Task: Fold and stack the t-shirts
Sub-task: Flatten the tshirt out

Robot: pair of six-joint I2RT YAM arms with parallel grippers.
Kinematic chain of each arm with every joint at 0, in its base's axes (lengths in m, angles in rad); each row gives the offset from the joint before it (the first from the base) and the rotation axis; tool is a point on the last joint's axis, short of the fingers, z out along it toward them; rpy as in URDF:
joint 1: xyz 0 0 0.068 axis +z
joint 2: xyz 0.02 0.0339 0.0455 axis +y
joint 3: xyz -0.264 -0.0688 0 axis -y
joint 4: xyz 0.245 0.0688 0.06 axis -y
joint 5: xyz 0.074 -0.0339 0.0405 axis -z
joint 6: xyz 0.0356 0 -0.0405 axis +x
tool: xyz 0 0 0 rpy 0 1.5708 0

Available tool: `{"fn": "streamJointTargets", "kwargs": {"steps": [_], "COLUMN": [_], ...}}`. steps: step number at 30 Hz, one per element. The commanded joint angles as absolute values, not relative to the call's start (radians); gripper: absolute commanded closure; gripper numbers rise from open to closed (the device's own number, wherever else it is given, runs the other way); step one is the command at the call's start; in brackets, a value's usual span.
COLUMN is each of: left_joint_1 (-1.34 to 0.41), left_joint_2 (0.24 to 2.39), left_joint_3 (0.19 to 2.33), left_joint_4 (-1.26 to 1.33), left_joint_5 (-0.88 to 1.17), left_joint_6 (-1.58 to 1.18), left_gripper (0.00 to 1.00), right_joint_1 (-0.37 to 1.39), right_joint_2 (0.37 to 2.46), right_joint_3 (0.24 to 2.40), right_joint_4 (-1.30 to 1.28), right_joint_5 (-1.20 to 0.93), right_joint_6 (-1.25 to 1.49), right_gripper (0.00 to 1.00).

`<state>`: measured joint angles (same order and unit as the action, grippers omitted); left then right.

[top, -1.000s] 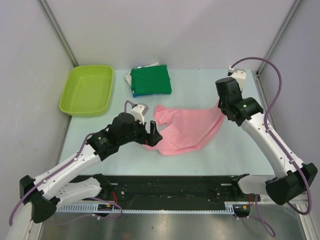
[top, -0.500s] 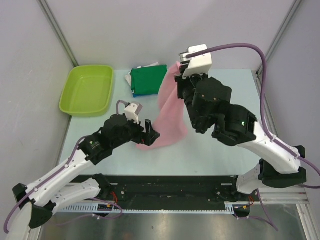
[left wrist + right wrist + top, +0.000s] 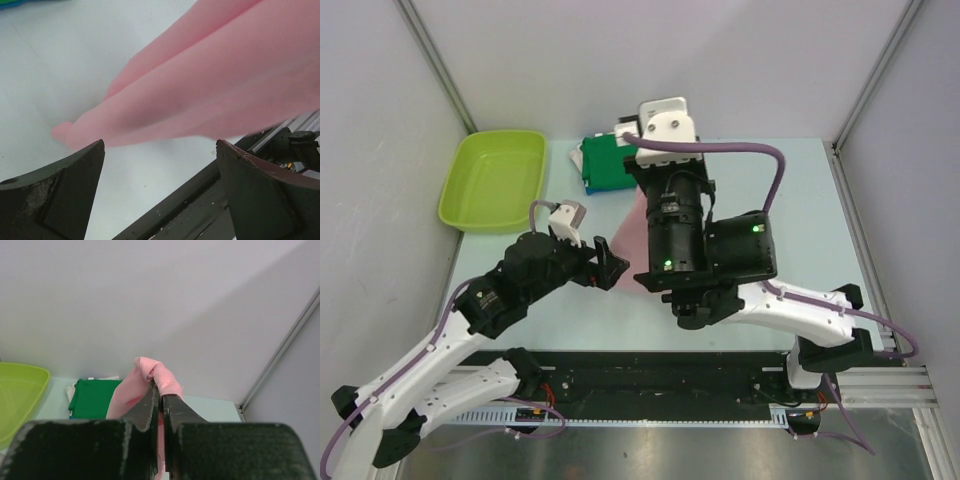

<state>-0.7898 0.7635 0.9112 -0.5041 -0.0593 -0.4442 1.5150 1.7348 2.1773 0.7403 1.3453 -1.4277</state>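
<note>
Movement over the last second belongs almost wholly to the right arm; a second ago the pink t-shirt (image 3: 636, 226) lay spread across the middle of the table (image 3: 790, 200) with that arm at its far right corner; now the arm has reared up and swung left, and the cloth hangs from it instead of lying flat.

Right gripper (image 3: 160, 396): fingers pressed together on a bunched fold of the pink cloth, which puffs out above the tips and trails down below them.

Left gripper (image 3: 607, 262): jaws spread wide with nothing between them; it sits just near and left of the hanging shirt, having drawn back a little toward the left; its wrist view shows the pink cloth sloping down ahead of the fingers (image 3: 60, 200), with one end touching the table.

Folded stack (image 3: 610, 165), dark green on top, sits at the far side as before; the lime green tub (image 3: 495, 180) is unchanged at far left.

Judgement: the shirt has been picked up to be shaken out or re-laid, so no fold is made yet; the open left claw looks placed to take a lower edge, and the danger is the cloth landing crumpled.
</note>
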Motion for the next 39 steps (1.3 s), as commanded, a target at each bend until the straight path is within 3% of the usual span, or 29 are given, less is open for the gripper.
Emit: {"fn": "streamJointTargets", "kwargs": {"steps": [1,6,8,9,10,12,15,16,19,22,26,27,30,39], "left_joint_1": [-0.795,-0.795,-0.795,-0.795,-0.795,-0.793,-0.795,-0.793,-0.795,-0.793,-0.793,-0.793,-0.793,-0.85], "left_joint_2": [0.769,0.779,0.79,0.793,0.801,0.804,0.821,0.825,0.845,0.865,0.9,0.916,0.936,1.11], "left_joint_3": [0.966,1.011,1.015,1.019,1.017,1.008,0.996,0.993,0.983,0.974,0.976,0.977,0.97,0.957], "left_joint_4": [-0.505,-0.52,-0.531,-0.531,-0.529,-0.515,-0.496,-0.494,-0.488,-0.477,-0.457,-0.454,-0.431,-0.322], "left_joint_5": [-0.081,-0.104,-0.115,-0.117,-0.115,-0.11,-0.1,-0.1,-0.092,-0.091,-0.083,-0.08,-0.074,0.048], "left_joint_6": [-0.431,-0.4,-0.393,-0.391,-0.391,-0.391,-0.396,-0.397,-0.396,-0.393,-0.393,-0.394,-0.399,-0.42], "left_gripper": [0.03,0.02,0.02,0.02,0.02,0.02,0.02,0.02,0.02,0.02,0.02,0.02,0.02,0.03], "right_joint_1": [1.528,1.465,1.308,1.251,1.18,0.995,0.764,0.708,0.472,0.332,0.239,0.238,0.245,0.236], "right_joint_2": [1.72,1.671,1.643,1.631,1.622,1.595,1.588,1.589,1.621,1.684,1.865,1.897,1.942,1.611], "right_joint_3": [2.334,2.322,2.332,2.326,2.313,2.228,2.102,2.07,1.909,1.756,1.752,1.765,1.753,1.439], "right_joint_4": [0.888,0.784,0.509,0.388,0.145,-0.034,-0.369,-0.515,-0.649,-0.608,-0.641,-0.647,-0.638,-0.609], "right_joint_5": [1.226,1.16,1.193,1.2,1.193,1.184,1.094,0.971,0.679,0.519,0.451,0.446,0.498,0.623], "right_joint_6": [-1.571,-1.423,-1.228,-0.999,-0.862,-0.582,-0.286,-0.106,0.139,0.198,0.274,0.275,0.291,0.391], "right_gripper": [1.0,1.0,1.0,1.0,1.0,1.0,1.0,1.0,1.0,1.0,1.0,0.7,0.01,0.0]}}
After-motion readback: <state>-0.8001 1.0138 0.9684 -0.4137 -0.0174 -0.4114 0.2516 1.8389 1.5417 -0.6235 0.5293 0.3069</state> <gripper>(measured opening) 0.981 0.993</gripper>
